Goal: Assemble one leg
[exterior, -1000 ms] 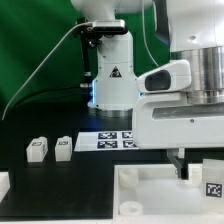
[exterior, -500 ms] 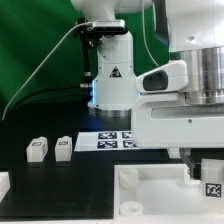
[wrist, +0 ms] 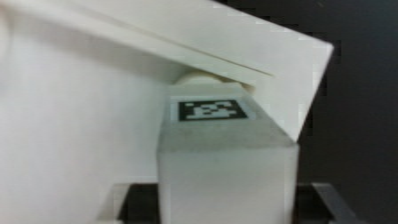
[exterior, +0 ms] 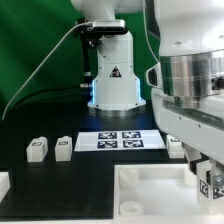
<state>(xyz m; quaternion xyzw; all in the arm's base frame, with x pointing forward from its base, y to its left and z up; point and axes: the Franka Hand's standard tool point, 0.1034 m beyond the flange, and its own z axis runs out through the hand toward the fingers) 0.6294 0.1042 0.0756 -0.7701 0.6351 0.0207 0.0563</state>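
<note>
My gripper (exterior: 207,183) is at the exterior view's right, low over the large white panel (exterior: 150,188), and it is shut on a leg (exterior: 212,187). In the wrist view the leg (wrist: 217,112) shows its black-and-white tag and runs down between the jaws of my gripper (wrist: 222,206), one on each side of it. Its far end lies against the panel's raised corner (wrist: 214,45). Two more legs (exterior: 38,150) (exterior: 64,146) lie on the black table at the exterior view's left. Another leg (exterior: 176,148) shows partly behind my hand.
The marker board (exterior: 120,140) lies flat on the table in front of the arm's white base (exterior: 112,75). A white part (exterior: 3,183) shows at the exterior view's left edge. A green backdrop stands behind.
My wrist has turned and my gripper has closed over the panel's right side. The held leg has stayed low there, and its tag still shows in the exterior view.
</note>
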